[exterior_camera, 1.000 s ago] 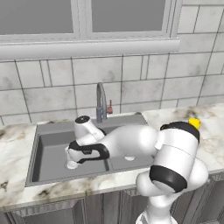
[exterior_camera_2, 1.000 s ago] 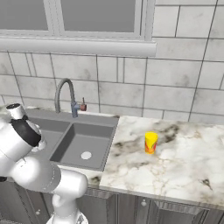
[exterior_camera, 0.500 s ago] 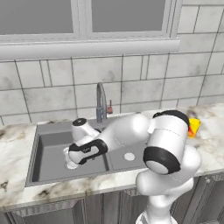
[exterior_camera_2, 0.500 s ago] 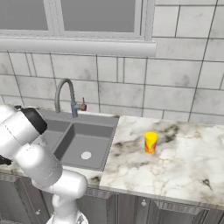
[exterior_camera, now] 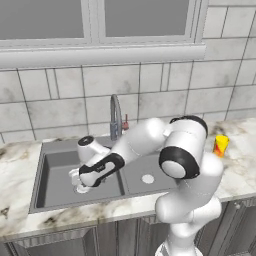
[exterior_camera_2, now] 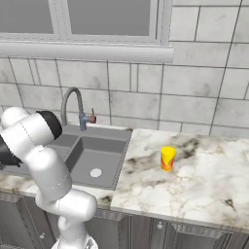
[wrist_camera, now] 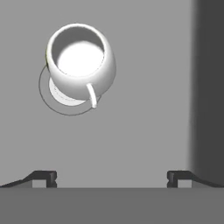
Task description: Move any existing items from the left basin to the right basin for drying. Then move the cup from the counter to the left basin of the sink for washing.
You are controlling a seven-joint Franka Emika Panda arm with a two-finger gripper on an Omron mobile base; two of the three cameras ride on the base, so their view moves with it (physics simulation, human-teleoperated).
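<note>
One mug [wrist_camera: 80, 61], upright over left basin [exterior_camera: 55, 175] drain. Hand [wrist_camera: 112, 177] spread wide, holding nothing, lower over basin than before. Cup [exterior_camera_2: 168, 158] unmoved on desk [exterior_camera_2: 204, 180].

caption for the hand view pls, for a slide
Open gripper above the white mug, which stands upright over the drain on the left basin floor.

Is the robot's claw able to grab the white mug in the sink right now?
Probably yes. The claw hangs open above the white mug, which stands upright on the left basin floor with nothing over it. The claw is off to one side, so it must shift first.
</note>
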